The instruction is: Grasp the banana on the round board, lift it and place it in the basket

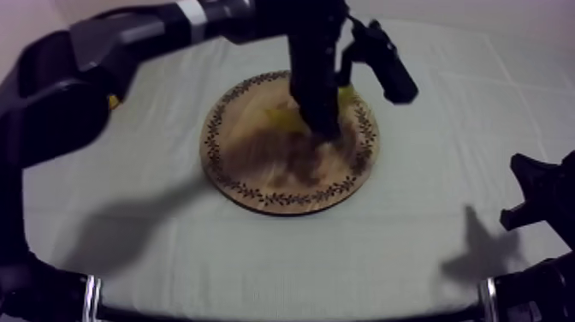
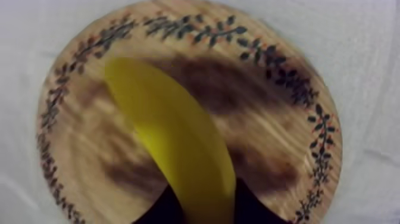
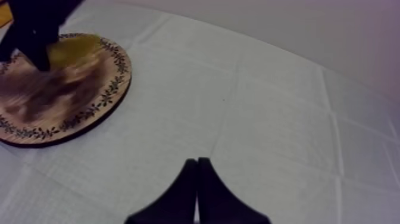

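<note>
The banana (image 2: pixel 172 131) is held above the round wooden board (image 2: pixel 280 119), yellow and curved. My left gripper (image 2: pixel 205 184) has a black finger pressed against each side of the banana's middle, shut on it. In the top view my left arm comes in from the upper left, and the left gripper (image 1: pixel 323 128) stands low over the board (image 1: pixel 257 163), covering most of the banana (image 1: pixel 281 116). My right gripper (image 3: pixel 197 161) is shut as a narrow wedge over bare cloth, to the right of the board (image 3: pixel 59 89). It rests at the table's right side (image 1: pixel 535 193).
A sliver of the yellow basket (image 1: pixel 113 101) shows at the far left, behind my left arm. Open cloth lies in front of the board and between it and my right gripper.
</note>
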Action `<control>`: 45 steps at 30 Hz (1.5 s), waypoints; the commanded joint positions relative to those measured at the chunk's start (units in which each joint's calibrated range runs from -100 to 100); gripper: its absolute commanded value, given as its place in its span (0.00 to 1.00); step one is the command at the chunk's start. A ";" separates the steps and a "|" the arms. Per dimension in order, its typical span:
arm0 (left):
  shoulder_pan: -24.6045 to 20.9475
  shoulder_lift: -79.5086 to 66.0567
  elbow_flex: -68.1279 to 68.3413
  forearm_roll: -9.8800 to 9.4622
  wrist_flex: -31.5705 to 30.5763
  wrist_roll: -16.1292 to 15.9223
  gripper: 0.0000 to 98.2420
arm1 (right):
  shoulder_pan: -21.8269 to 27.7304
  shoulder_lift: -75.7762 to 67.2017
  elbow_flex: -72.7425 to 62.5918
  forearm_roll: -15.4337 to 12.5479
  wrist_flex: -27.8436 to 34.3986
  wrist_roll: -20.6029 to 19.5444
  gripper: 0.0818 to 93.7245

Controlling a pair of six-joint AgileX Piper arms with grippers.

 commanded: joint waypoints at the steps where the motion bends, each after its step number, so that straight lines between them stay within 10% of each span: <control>1: -1.13 -7.60 5.97 -0.04 0.10 1.09 0.12 | 0.00 0.03 -0.03 0.00 0.03 -0.03 0.00; 19: -19.40 -37.17 37.50 -3.13 -2.02 0.88 0.11 | 0.00 0.03 -0.03 0.00 0.03 -0.03 0.00; 37: -35.93 -33.75 26.71 -3.77 -0.60 -4.47 0.11 | 0.00 0.03 -0.03 0.00 0.03 -0.03 0.00; 45: -38.87 -26.69 21.13 -3.30 -0.56 -5.50 0.27 | 0.00 0.03 -0.03 0.00 0.03 -0.03 0.00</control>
